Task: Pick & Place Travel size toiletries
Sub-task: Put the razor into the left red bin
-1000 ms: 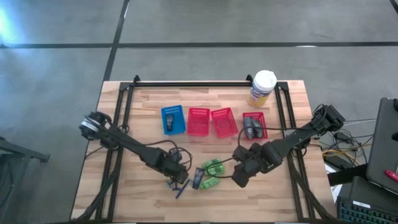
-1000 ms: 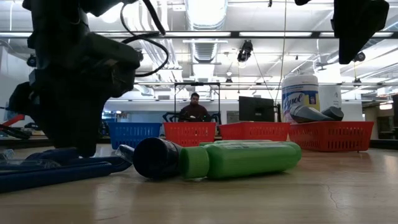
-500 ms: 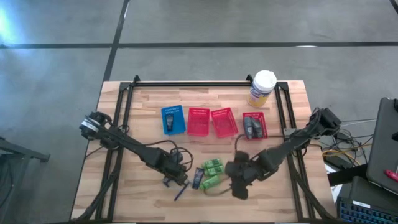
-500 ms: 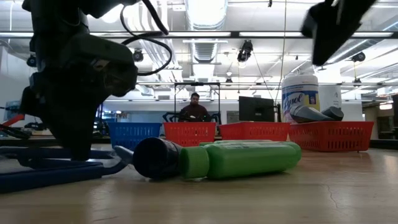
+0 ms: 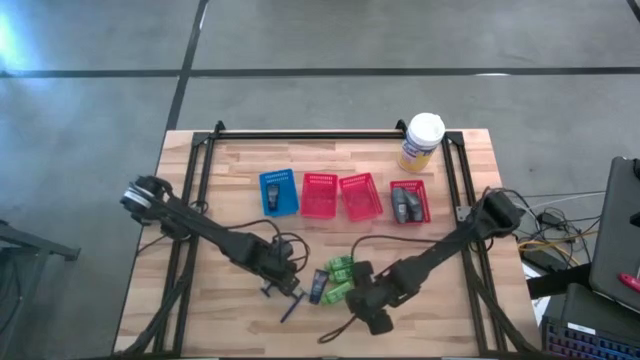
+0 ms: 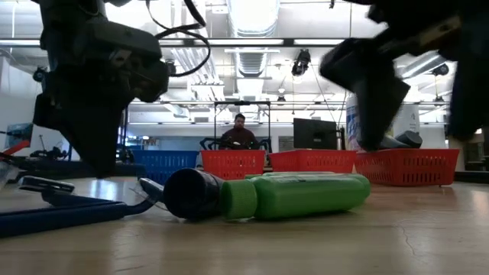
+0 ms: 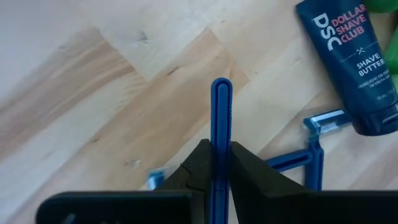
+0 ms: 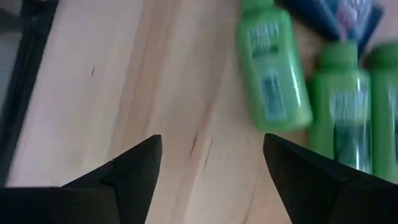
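My left gripper stands near the table's near edge, shut on a thin dark blue razor. Two other razors lie flat on the wood beside it. A dark tube and bright green bottles lie on their sides just to the right. My right gripper is open and hovers right of and nearer than the bottles, touching nothing. My left gripper pinches the blue razor's handle between its two fingertips. The fingers run along the handle, slanting down from the table's left. The handle's free end sticks out past the fingertips over the wood; the razor's head is hidden behind the fingers.
A blue basket and three red baskets stand in a row across the table's middle; the rightmost holds dark tubes. A yellow canister stands at the far right. A person sits far behind the table.
My right gripper has travelled from the table's right toward the left and the near edge, closing on the green bottles, still open. My left gripper has risen a little with one razor; the other two razors have stayed on the wood.
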Motion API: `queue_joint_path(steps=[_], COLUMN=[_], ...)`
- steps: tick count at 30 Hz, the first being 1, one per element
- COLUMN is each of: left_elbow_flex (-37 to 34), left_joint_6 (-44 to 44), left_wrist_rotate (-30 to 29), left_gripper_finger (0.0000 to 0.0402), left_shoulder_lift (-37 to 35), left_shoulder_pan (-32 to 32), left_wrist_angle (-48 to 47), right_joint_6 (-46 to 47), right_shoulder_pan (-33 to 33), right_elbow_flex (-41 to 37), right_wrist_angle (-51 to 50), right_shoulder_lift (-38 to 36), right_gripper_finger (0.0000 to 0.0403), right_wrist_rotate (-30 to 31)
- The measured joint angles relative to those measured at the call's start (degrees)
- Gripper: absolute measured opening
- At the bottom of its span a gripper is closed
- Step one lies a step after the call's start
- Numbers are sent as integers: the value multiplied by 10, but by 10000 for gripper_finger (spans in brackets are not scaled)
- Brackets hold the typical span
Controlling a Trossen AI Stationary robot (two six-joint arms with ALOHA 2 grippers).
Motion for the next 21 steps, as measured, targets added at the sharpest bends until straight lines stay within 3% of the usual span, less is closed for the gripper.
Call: queue_joint_path(steps=[8,21], left_elbow_flex=[0,1], left_joint_6=[9,75], left_wrist_rotate=[-17,-68], left_gripper_finger=[39,39], left_shoulder_lift=[-54,-128], left_shoulder_pan=[0,38], left_wrist_angle=[-18,-20], right_joint_6=[-52,-20], right_shoulder_pan=[-6,-6], right_elbow_flex=[38,39], right_wrist_angle=[6,-8], right_shoulder_lift=[46,40], right_gripper_finger=[256,278], right_wrist_rotate=[35,35])
